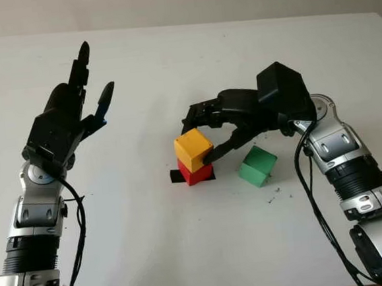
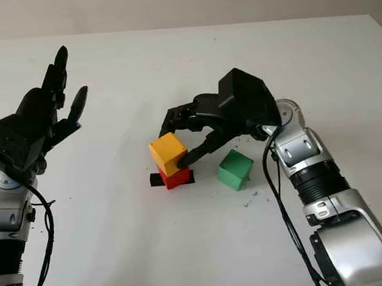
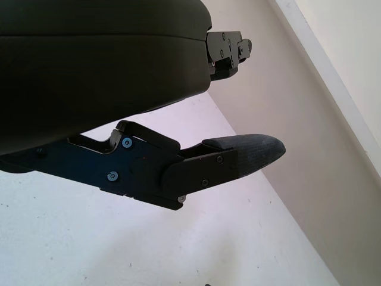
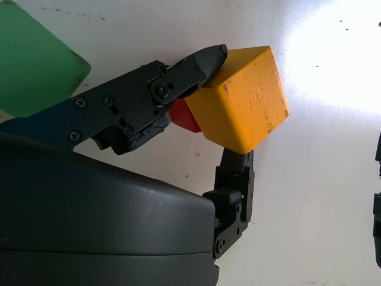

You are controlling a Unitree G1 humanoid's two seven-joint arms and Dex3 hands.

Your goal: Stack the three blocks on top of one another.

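Yellow block (image 1: 193, 149) sits atop the red block (image 1: 192, 173) mid-table, the right hand (image 1: 213, 130) pinching it between its fingers. Just right lies the green block (image 1: 257, 166). At far left, the left hand (image 1: 73, 114) hangs open, raised.

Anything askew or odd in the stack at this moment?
Yes: the yellow block sits twisted and offset on the red block, gripped by the right hand. The green block lies apart; the left hand is raised, open.
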